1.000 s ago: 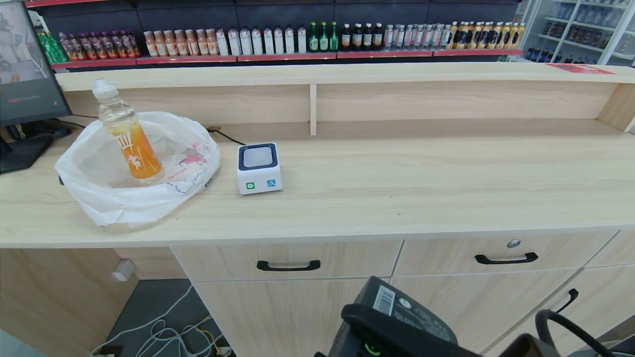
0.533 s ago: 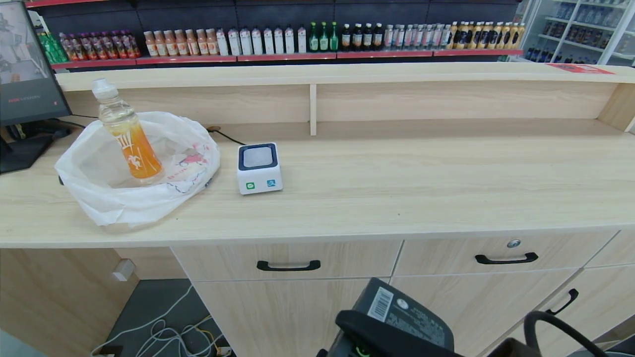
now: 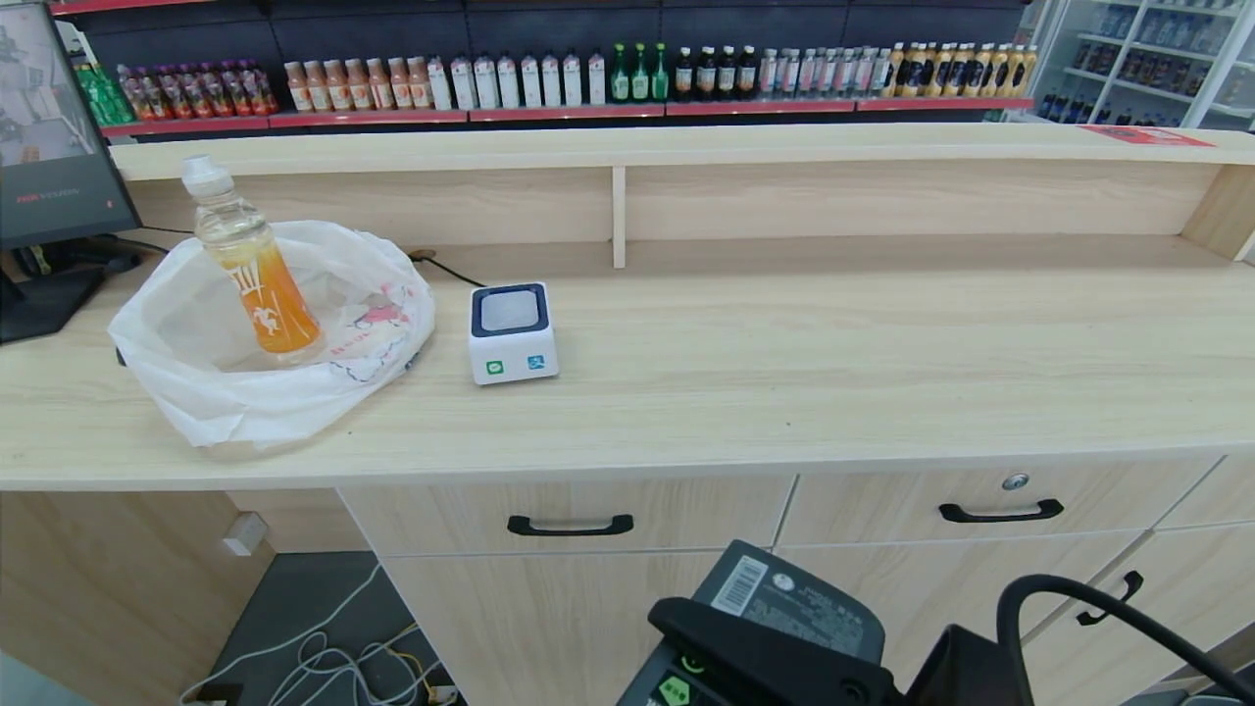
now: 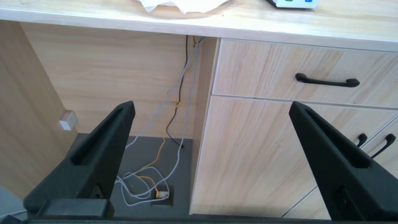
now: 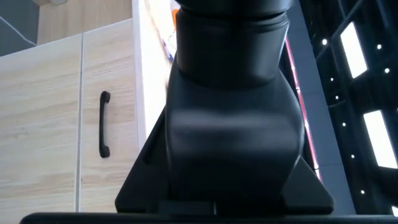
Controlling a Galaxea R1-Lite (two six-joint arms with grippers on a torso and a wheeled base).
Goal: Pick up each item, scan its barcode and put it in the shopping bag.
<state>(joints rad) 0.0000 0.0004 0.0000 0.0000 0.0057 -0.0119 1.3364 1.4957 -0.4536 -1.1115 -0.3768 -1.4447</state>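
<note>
A clear bottle of orange drink [image 3: 251,265] with a white cap stands upright inside the open white shopping bag [image 3: 294,392] at the counter's left. To the right of the bag sits the white cube scanner [image 3: 512,331], its window facing up. My left gripper [image 4: 211,109] hangs open and empty below the counter's edge, facing the cabinet fronts, with the bag's lower edge [image 4: 177,6] and the scanner [image 4: 292,3] just above it. My right arm [image 3: 775,637] is low in front of the drawers, and in the right wrist view a black object held in my gripper blocks what lies ahead.
The wooden counter [image 3: 833,363] stretches right of the scanner, with a raised shelf [image 3: 686,147] behind it. A monitor [image 3: 49,147] stands at the far left. Drawers with black handles [image 3: 570,527] lie below. Cables [image 4: 152,183] trail on the floor. Bottle shelves [image 3: 588,78] line the back wall.
The right arm at the bottom of the head view has slid a little left and lower, and its black cable now arches higher. Bottle, bag and scanner have not moved.
</note>
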